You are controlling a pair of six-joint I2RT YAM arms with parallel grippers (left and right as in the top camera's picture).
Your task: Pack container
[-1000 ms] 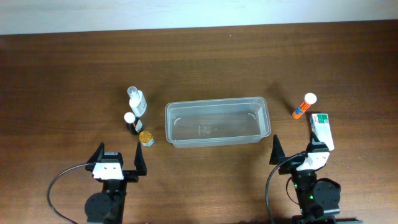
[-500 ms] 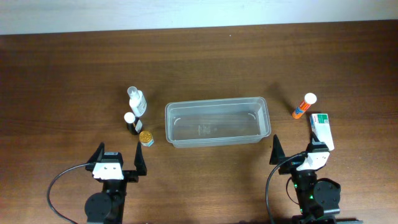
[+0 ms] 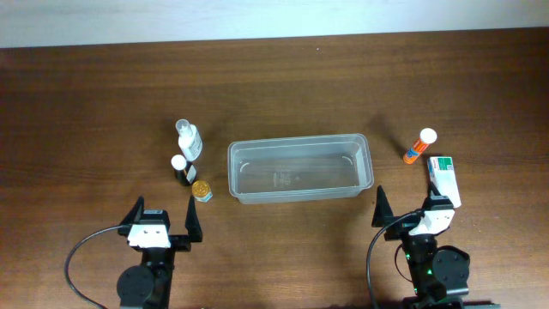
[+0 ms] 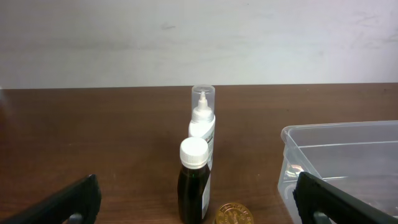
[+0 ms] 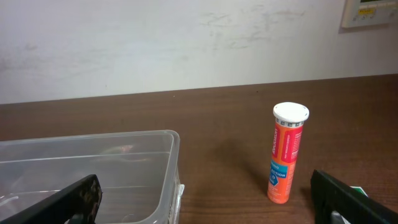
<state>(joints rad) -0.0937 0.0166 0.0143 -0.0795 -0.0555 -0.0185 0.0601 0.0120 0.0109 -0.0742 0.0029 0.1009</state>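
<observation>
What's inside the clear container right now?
Nothing: the container is empty in the overhead view, only its bare floor showing through. Both wrist views show just part of its interior, and no item there either. The bottles, tube and box all sit on the table outside it.

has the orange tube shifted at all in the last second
No. The orange tube stands at the same spot beside the white-and-green box, right of the container.

Clear rect. plastic container [image 3: 299,168], rounded corners w/ rim, empty, upright, mid-table, long side left-right.
</observation>
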